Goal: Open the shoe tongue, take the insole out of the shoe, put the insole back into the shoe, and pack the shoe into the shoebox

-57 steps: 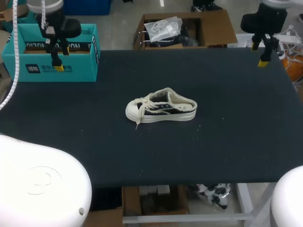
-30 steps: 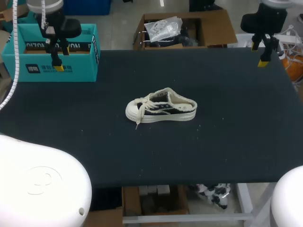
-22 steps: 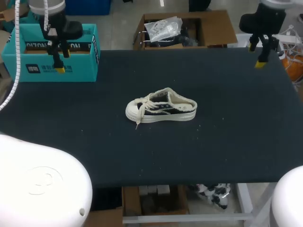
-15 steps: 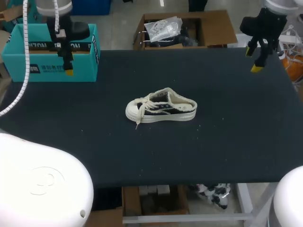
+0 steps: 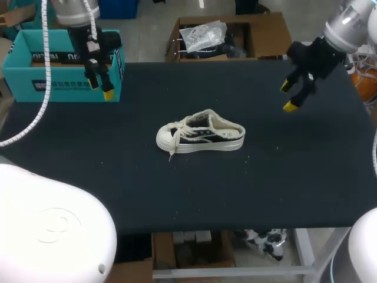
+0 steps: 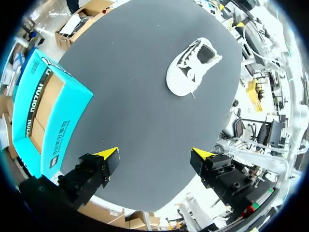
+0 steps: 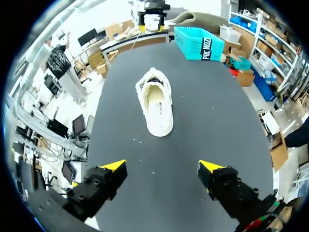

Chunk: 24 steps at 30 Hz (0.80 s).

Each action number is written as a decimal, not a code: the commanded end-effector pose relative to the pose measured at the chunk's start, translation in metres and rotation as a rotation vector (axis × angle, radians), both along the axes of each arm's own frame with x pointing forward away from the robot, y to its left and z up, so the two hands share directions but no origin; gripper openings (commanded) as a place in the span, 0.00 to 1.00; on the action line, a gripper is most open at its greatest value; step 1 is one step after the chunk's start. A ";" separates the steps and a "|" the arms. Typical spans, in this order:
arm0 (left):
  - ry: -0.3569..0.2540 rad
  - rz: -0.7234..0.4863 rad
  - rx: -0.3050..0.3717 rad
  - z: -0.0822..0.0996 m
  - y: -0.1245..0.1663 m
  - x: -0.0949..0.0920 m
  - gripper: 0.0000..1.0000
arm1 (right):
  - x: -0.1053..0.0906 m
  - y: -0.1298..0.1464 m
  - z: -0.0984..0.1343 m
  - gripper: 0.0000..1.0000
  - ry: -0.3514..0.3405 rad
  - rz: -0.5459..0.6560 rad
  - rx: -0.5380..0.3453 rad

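Looking down on the dark bench (image 5: 283, 188), I see the teal shoebox (image 5: 23, 88) at its far left corner, with its top open and the brown inside showing. My left arm comes in over that corner, and the left gripper (image 5: 100, 82) hangs above the bench just beside the right end of the shoebox; in the left wrist view this gripper (image 6: 155, 154) has its two yellow tips spread wide with nothing between them, and the shoebox (image 6: 53, 111) lies to one side of it. My right arm comes in over the far right corner, and the right gripper (image 5: 287, 96) hangs above the far right part of the bench, also spread wide and holding nothing (image 7: 161, 166). The shoe (image 5: 200, 132) stands on its sole near the middle of the bench, well apart from both grippers, with the toe toward the left edge and the heel toward the right edge. Its white laces (image 5: 177, 132) lie loose over the toe end. From the right wrist the shoe (image 7: 157, 101) is straight ahead of the fingers, its opening pale inside.
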State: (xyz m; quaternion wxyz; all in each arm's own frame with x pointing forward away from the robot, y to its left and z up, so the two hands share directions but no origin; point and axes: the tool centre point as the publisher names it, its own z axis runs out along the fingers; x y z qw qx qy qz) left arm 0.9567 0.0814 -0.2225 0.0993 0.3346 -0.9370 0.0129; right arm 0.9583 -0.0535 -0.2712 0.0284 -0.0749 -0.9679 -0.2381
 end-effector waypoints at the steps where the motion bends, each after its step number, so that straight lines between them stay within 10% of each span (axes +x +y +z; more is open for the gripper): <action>1: -0.015 0.074 0.052 -0.002 -0.017 -0.006 1.00 | -0.006 0.014 -0.022 1.00 -0.042 -0.041 0.110; 4: -0.021 0.099 0.160 -0.005 -0.025 -0.006 1.00 | -0.007 0.029 -0.027 1.00 -0.009 -0.085 0.162; 19: -0.012 0.110 0.140 -0.001 -0.031 -0.005 1.00 | -0.007 0.029 -0.027 1.00 -0.009 -0.085 0.162; 24: 0.021 0.377 0.124 0.002 -0.067 -0.016 1.00 | -0.004 0.035 -0.042 1.00 -0.031 -0.107 0.243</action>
